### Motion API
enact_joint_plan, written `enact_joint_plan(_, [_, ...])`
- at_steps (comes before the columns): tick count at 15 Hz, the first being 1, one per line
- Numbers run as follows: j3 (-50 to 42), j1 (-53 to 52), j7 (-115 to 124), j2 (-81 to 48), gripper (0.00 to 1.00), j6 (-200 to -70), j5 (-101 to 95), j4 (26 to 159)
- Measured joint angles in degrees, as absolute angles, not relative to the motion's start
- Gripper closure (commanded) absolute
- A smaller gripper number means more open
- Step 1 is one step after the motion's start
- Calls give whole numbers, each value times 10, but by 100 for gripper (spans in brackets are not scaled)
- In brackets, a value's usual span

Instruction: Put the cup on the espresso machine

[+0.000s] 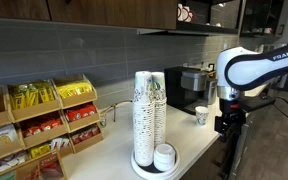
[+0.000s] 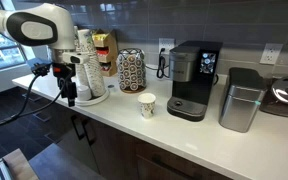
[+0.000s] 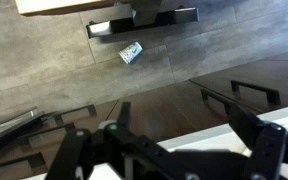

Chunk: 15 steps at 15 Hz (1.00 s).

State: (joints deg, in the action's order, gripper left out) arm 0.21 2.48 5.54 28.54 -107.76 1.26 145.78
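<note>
The hand [image 2: 69, 92] hangs at the left of the frame by the front edge of the surface [image 2: 184, 130], fingers spread wide in the wrist view and holding nothing. The cup [image 2: 146, 104] stands upright mid-frame, near the espresso machine [image 2: 192, 80] but not touching it. I'd say the reach hasn't begun: the hand must travel right and close around the cup. The tall cup stacks [image 2: 87, 55] and a pod rack [image 2: 130, 68] stand near that path
</note>
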Motion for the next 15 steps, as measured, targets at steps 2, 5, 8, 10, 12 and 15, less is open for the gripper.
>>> enact_joint_plan(2, [2, 25, 55, 285, 0, -1078, 13, 1458])
enact_joint_plan(5, [2, 25, 55, 285, 0, -1078, 13, 1458])
enact_joint_plan(8, [2, 25, 55, 284, 0, -1078, 13, 1458])
enact_joint_plan(10, [2, 25, 55, 284, 0, -1078, 13, 1458])
enact_joint_plan(12, [1, 29, 56, 280, 0, -1089, 11, 1458])
enact_joint_plan(15, [-14, 43, 50, 259, 0, -1139, 11, 1460])
